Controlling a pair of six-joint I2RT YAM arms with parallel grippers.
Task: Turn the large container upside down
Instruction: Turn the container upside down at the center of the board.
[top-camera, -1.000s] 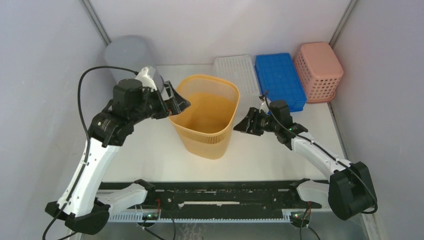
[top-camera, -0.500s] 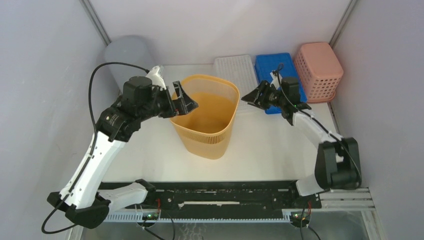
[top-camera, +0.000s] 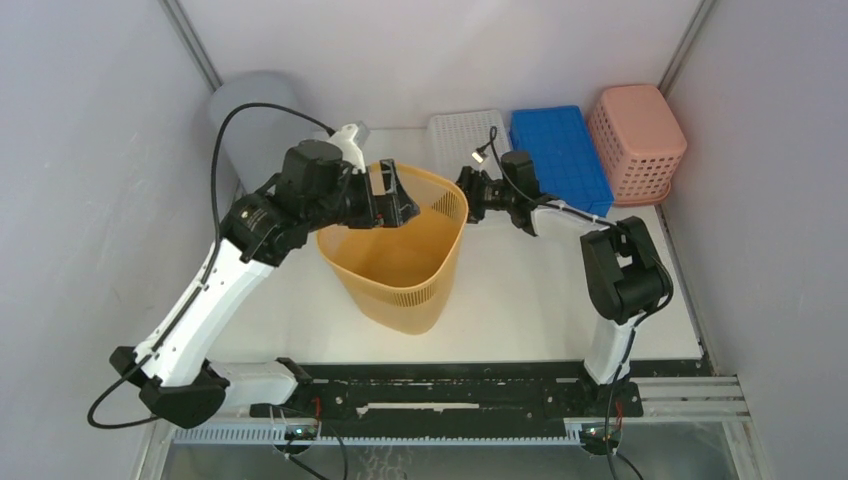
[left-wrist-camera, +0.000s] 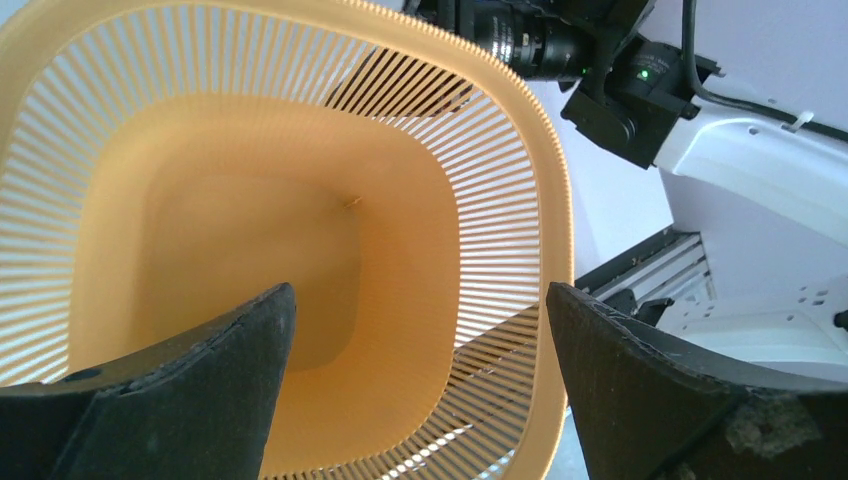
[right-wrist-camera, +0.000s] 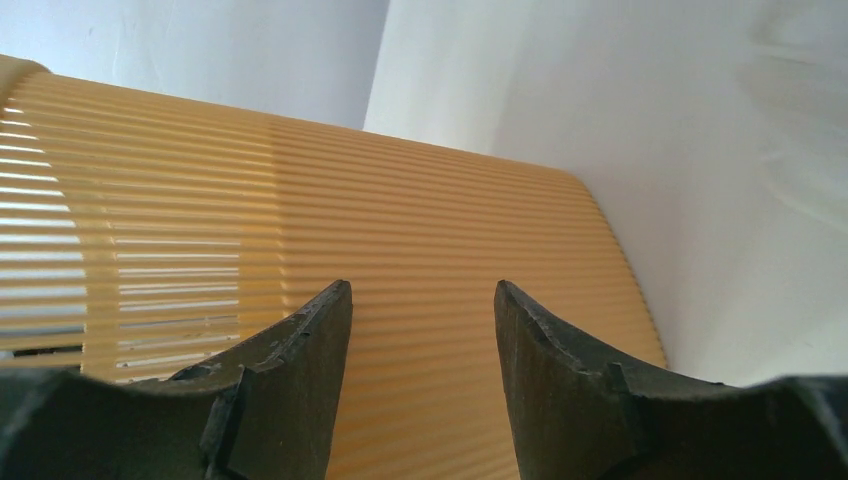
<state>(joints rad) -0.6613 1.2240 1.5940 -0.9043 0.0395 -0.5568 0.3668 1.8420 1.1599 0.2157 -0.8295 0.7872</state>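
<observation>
The large container (top-camera: 395, 265) is an orange slatted bin standing mouth-up in the middle of the table, leaning slightly. My left gripper (top-camera: 393, 195) hangs over its far-left rim, wide open with nothing between the fingers. In the left wrist view the left gripper (left-wrist-camera: 420, 290) looks at a slant into the container (left-wrist-camera: 300, 200). My right gripper (top-camera: 467, 197) is at the outside of the far-right rim, open. The right wrist view shows the right gripper (right-wrist-camera: 422, 285) facing the ribbed outer wall of the container (right-wrist-camera: 400, 190) close ahead, with nothing between its fingers.
A grey bin (top-camera: 255, 115) stands at the back left. Along the back right lie a white tray (top-camera: 470, 135), a blue crate (top-camera: 560, 155) and a pink basket (top-camera: 637, 140). A black rail (top-camera: 450, 385) runs along the near edge.
My left gripper moved right, over the container's mouth. The right arm swung up and left to the container's far-right rim. The container's rim shifted left and it leans a little.
</observation>
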